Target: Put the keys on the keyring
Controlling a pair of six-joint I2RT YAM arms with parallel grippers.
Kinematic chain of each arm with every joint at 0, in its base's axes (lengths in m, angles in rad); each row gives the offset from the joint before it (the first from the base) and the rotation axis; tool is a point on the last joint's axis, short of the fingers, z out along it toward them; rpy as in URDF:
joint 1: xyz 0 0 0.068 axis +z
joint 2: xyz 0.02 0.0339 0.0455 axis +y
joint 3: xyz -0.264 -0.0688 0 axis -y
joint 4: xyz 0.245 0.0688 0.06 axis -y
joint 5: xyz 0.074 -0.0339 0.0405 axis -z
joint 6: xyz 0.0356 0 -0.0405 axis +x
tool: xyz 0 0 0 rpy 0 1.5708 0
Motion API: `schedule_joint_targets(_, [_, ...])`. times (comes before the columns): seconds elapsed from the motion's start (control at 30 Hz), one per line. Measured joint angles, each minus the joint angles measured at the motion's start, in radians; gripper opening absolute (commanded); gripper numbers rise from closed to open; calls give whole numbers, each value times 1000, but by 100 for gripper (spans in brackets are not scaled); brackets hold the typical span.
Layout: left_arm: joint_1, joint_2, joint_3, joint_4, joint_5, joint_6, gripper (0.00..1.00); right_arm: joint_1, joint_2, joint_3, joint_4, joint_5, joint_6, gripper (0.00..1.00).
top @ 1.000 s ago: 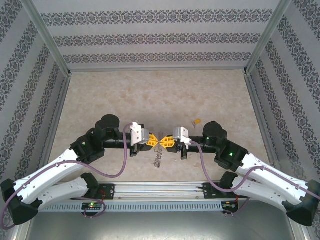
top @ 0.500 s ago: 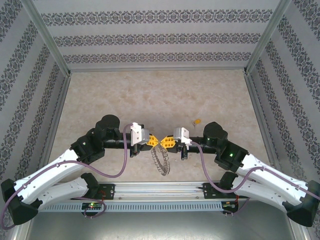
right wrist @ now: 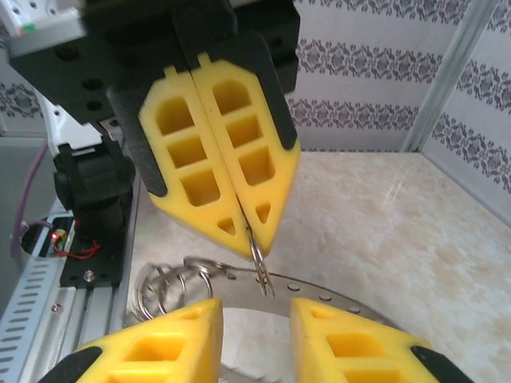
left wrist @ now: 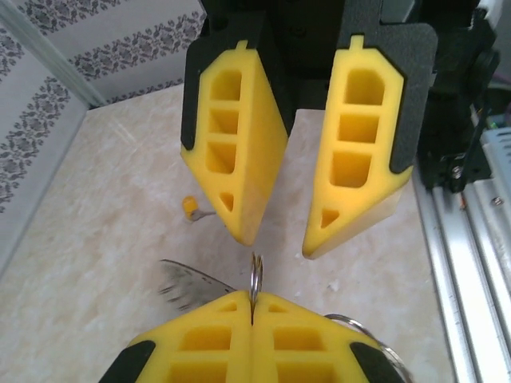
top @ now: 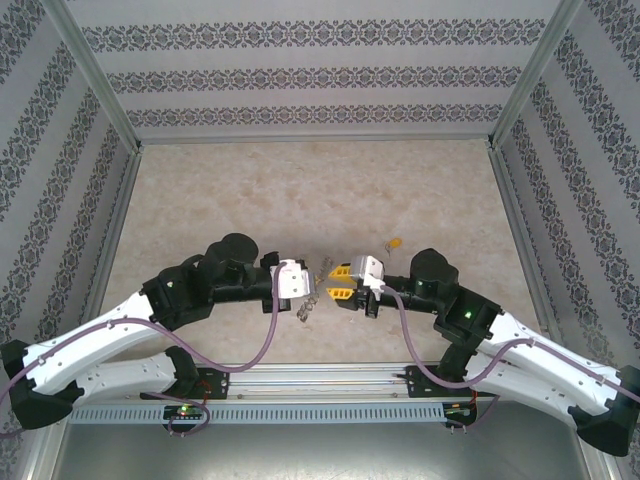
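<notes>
Grey metal made up the keyring (right wrist: 319, 291), which sat between the two hands close to the near edge of the bench (top: 300, 190). The left hand (left wrist: 253, 299) was closed tight. Its yellow fingers (right wrist: 281, 177) pinched one thin wire loop (left wrist: 255, 279) on the keyring's rim. From the left wrist, that loop stood edge-on and upright, poking out of the shut tips toward the right hand (right wrist: 255, 311). From the right wrist, the flat band of the keyring curved from left to right below the pinch with its broad face turned up, and more small loops bunched at its left end. Whether the band touched the bench could not be told. The right hand was open and gripped nothing. Its two fingers stood apart, facing the left hand just beyond the pinched loop, with the band passing under the gap. The key (top: 395, 242) lay on the bench to the right of the hands and a little farther back, apart from both. Its yellow-orange head was plain, and from the left wrist its short shank seemed to point toward the near side.
</notes>
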Motion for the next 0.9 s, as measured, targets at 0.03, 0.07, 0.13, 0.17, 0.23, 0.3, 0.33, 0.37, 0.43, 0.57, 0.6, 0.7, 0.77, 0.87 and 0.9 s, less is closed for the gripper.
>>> schedule_joint_targets(0.03, [-5, 5, 5, -13, -17, 11, 0, 0, 5, 0, -5, 7, -3, 28])
schedule_joint_targets(0.07, [-5, 10, 8, -23, -27, 18, 0, 0, 8, 0, -8, 14, -5, 28])
schedule_joint_targets(0.13, [-9, 27, 17, -48, -52, 32, 0, 0, 10, 0, -8, 26, -6, 28])
schedule_joint_targets(0.17, [-11, 37, 21, -59, -57, 37, 0, 0, 10, 0, -8, 29, -6, 28])
schedule_joint_targets(0.23, [-16, 56, 30, -80, -72, 46, 0, 0, 13, 0, -8, 30, -6, 28])
schedule_joint_targets(0.3, [-18, 67, 34, -90, -78, 53, 0, 0, 22, 1, -8, 29, -6, 29])
schedule_joint_targets(0.33, [-18, 69, 34, -96, -79, 54, 0, 0, 29, 1, -8, 29, -6, 29])
schedule_joint_targets(0.37, [-18, 69, 34, -101, -81, 56, 0, 0, 38, 1, -9, 28, -6, 29])
schedule_joint_targets(0.43, [-18, 69, 35, -108, -83, 56, 0, 0, 52, 1, -13, 27, -7, 30])
schedule_joint_targets(0.57, [-18, 69, 43, -120, -82, 56, 0, 8, 68, 1, -20, 27, -16, 30])
schedule_joint_targets(0.6, [-19, 69, 45, -120, -82, 56, 0, 9, 69, 1, -20, 27, -18, 30])
schedule_joint_targets(0.7, [-25, 69, 51, -121, -79, 56, 0, 15, 71, 3, -19, 27, -25, 31])
schedule_joint_targets(0.77, [-28, 72, 54, -121, -78, 56, 0, 15, 77, 10, -18, 26, -28, 31])
schedule_joint_targets(0.87, [-29, 82, 60, -128, -74, 56, 0, 22, 92, 16, -15, 28, -32, 29])
schedule_joint_targets(0.9, [-30, 85, 61, -129, -74, 56, 0, 22, 97, 18, -15, 28, -33, 26])
